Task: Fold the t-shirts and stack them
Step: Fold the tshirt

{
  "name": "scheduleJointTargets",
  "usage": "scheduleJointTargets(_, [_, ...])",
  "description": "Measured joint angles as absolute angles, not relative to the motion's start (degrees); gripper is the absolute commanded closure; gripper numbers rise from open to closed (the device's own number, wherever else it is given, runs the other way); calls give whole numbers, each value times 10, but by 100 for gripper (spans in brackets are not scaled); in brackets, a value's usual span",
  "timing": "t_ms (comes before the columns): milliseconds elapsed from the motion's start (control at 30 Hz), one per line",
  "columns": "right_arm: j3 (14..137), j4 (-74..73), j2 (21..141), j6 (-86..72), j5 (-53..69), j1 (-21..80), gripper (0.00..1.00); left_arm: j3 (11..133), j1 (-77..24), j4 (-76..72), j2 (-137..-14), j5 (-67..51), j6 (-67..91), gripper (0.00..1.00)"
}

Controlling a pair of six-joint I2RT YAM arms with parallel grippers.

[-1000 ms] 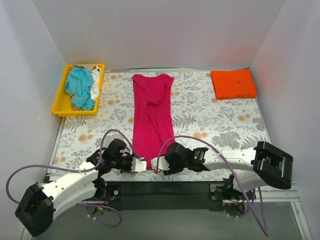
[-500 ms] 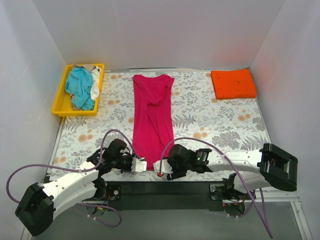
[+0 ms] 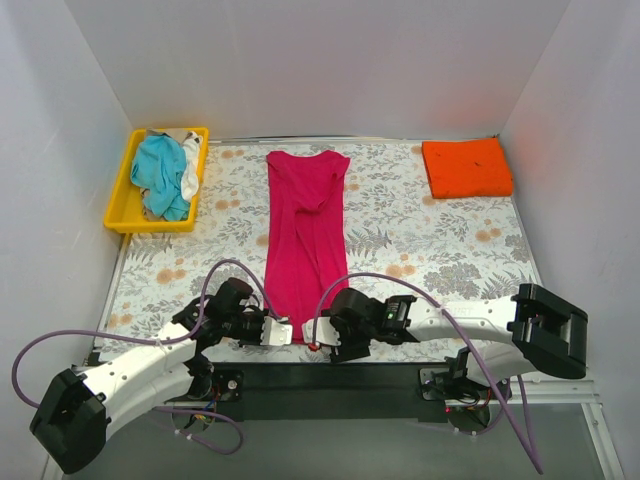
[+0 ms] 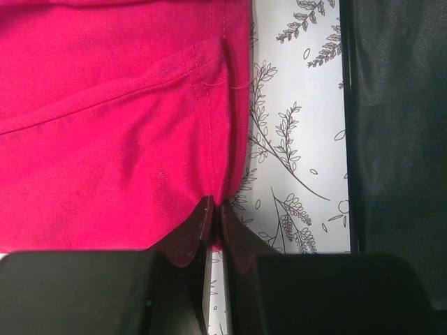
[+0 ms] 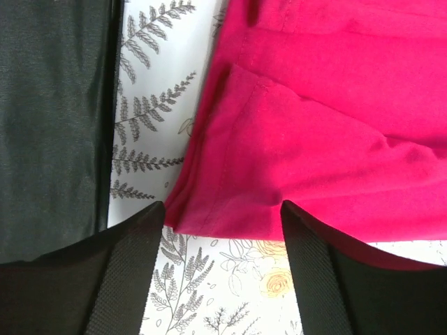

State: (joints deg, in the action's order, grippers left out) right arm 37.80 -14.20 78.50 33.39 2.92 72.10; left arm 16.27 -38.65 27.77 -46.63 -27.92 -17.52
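Observation:
A magenta-pink t-shirt lies folded into a long narrow strip down the middle of the table, its hem at the near edge. My left gripper is shut on the hem's left corner. My right gripper is open at the hem's right corner, its fingertips on either side of the cloth edge. A folded orange t-shirt lies at the far right. Teal and white t-shirts are crumpled in the yellow tray.
The yellow tray stands at the far left corner. The table has a floral cover. A black strip runs along the near edge, also in the left wrist view and the right wrist view. White walls enclose three sides.
The right gripper has shifted slightly at the hem's right corner. The left gripper has stayed on the left corner. The shirt has shifted slightly right and toward the near edge.

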Motion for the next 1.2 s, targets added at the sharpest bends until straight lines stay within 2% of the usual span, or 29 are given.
scheduleJointTargets(133, [377, -141, 778, 323, 15, 724, 36, 164, -387, 284, -465, -281, -176, 95])
scheduleJointTargets(300, [375, -193, 751, 302, 8, 729, 44, 164, -387, 293, -458, -281, -176, 95])
scheduleJointTargets(367, [375, -204, 745, 297, 8, 729, 44, 164, -387, 296, -456, -281, -176, 95])
scheduleJointTargets(467, [375, -212, 744, 290, 9, 729, 44, 164, -387, 298, -455, -281, -176, 95])
scheduleJointTargets(767, [376, -205, 768, 287, 29, 729, 52, 164, -387, 298, -455, -281, -177, 95])
scheduleJointTargets(1200, [369, -187, 753, 288, 14, 729, 50, 165, -387, 298, -460, -283, -182, 95])
